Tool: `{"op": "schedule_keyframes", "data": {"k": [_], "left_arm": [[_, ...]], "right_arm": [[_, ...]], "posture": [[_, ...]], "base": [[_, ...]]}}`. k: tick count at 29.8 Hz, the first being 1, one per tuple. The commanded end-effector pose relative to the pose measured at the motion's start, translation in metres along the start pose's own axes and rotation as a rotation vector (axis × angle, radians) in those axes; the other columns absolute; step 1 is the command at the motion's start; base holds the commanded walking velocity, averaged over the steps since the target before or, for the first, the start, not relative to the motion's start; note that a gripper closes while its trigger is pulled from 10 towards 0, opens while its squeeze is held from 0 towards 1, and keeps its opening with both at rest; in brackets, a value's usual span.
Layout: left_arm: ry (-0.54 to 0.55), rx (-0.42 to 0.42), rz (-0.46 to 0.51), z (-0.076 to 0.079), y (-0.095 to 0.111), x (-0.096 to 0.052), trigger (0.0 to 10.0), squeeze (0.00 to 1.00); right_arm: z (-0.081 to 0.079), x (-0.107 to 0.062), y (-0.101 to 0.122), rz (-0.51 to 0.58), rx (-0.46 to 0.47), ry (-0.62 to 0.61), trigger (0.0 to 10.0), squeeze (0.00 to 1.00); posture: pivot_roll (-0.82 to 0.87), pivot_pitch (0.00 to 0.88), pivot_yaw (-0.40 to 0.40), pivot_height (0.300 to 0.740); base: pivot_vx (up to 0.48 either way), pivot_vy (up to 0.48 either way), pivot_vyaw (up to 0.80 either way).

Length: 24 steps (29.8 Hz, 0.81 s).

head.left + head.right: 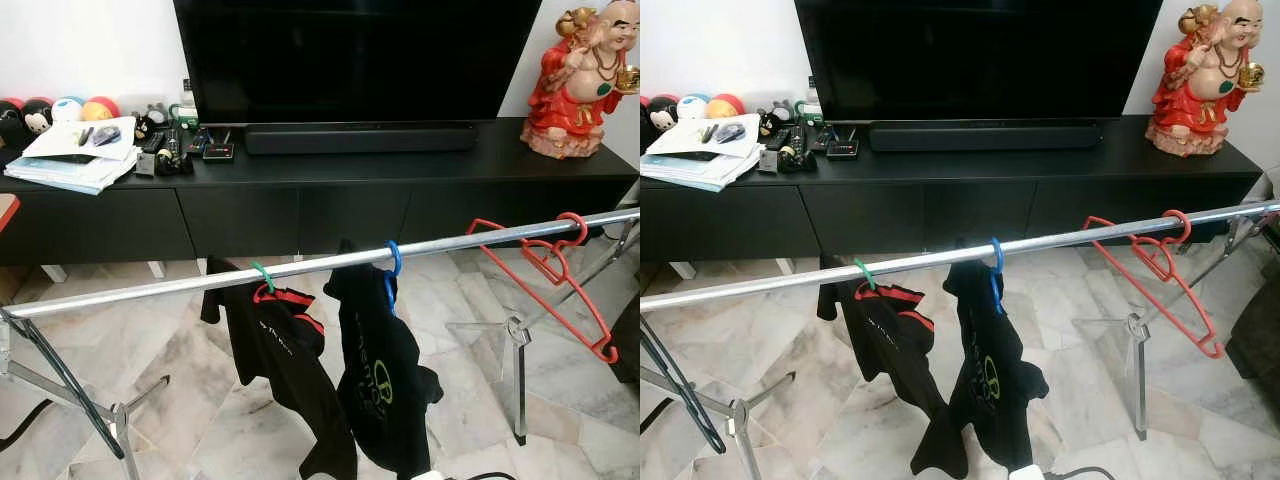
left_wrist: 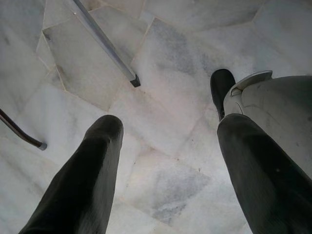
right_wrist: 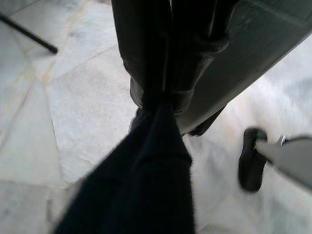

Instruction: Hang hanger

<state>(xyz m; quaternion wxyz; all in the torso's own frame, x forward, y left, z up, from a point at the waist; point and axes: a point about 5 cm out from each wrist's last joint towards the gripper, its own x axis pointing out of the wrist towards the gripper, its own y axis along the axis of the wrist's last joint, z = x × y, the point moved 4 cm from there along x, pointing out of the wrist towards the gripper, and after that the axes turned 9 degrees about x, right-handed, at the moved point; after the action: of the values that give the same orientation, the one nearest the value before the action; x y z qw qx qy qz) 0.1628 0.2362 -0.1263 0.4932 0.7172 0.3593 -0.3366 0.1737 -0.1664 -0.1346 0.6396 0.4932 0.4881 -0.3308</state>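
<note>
A: Status on the rail?
B: Silver rail [image 1: 300, 268] runs across the head view, in front of the black TV surface [image 1: 420, 160]. Four hangers on it. Green hanger [image 1: 263, 277] carries a black shirt with red trim [image 1: 280, 350]. Blue hanger [image 1: 392, 272] just beside it, toward the statue end of the rail, carries a black shirt with a green logo [image 1: 380, 380]. Red hanger [image 1: 555, 275] hangs empty near the far end of the rail, hook over the bar, tilted.
A: Pincers?
B: Left pincer [image 2: 165, 165] hangs low over the marble floor [image 2: 165, 87], well below the rail. Fingers [image 2: 83, 180] spread wide, nothing between them. One rack foot [image 2: 105, 41] sits on the floor past the fingertips.
A: Right?
B: Right pincer [image 3: 163, 102] is clamped on black cloth [image 3: 141, 180]; fingers pressed together on the fabric, cloth trailing toward the camera. Also over the floor, beside another rack foot [image 3: 251, 158].
A: Surface contents?
B: TV [image 1: 350, 55], soundbar [image 1: 360, 137], papers [image 1: 75, 155] at one end, red statue [image 1: 580, 85] at the other.
</note>
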Motion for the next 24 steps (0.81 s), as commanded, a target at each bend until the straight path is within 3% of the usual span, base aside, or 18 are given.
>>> {"op": "schedule_keyframes", "data": {"k": [1,12,18,22,24], "left_arm": [[-0.008,0.019,-0.026,-0.002,-0.006,-0.001,10.0,0.0],[-0.015,0.019,-0.029,-0.001,-0.007,-0.001,10.0,0.0],[-0.015,0.02,-0.028,-0.001,-0.006,-0.001,10.0,0.0],[-0.011,0.021,-0.025,-0.002,-0.006,-0.001,10.0,0.0],[-0.012,0.021,-0.025,-0.002,-0.006,-0.001,10.0,0.0]], "right_arm": [[-0.004,0.0,-0.029,-0.105,-0.039,0.023,0.0,0.0],[-0.009,-0.001,-0.042,-0.164,-0.164,0.065,0.0,0.0],[0.004,0.0,-0.029,-0.067,-0.126,-0.049,0.0,0.0],[0.008,0.0,-0.014,0.002,-0.004,-0.058,0.0,0.0],[0.01,-0.001,-0.01,0.018,0.008,-0.067,0.0,0.0]], "posture": [[0.06,0.092,-0.002,0.74],[0.06,0.095,-0.003,0.74],[0.06,0.095,-0.001,0.74],[0.06,0.094,0.0,0.74],[0.06,0.093,0.0,0.74]], "base": [[0.0,0.0,0.0],[0.0,0.0,0.0],[0.0,0.0,0.0],[0.0,0.0,0.0],[0.0,0.0,0.0]]}}
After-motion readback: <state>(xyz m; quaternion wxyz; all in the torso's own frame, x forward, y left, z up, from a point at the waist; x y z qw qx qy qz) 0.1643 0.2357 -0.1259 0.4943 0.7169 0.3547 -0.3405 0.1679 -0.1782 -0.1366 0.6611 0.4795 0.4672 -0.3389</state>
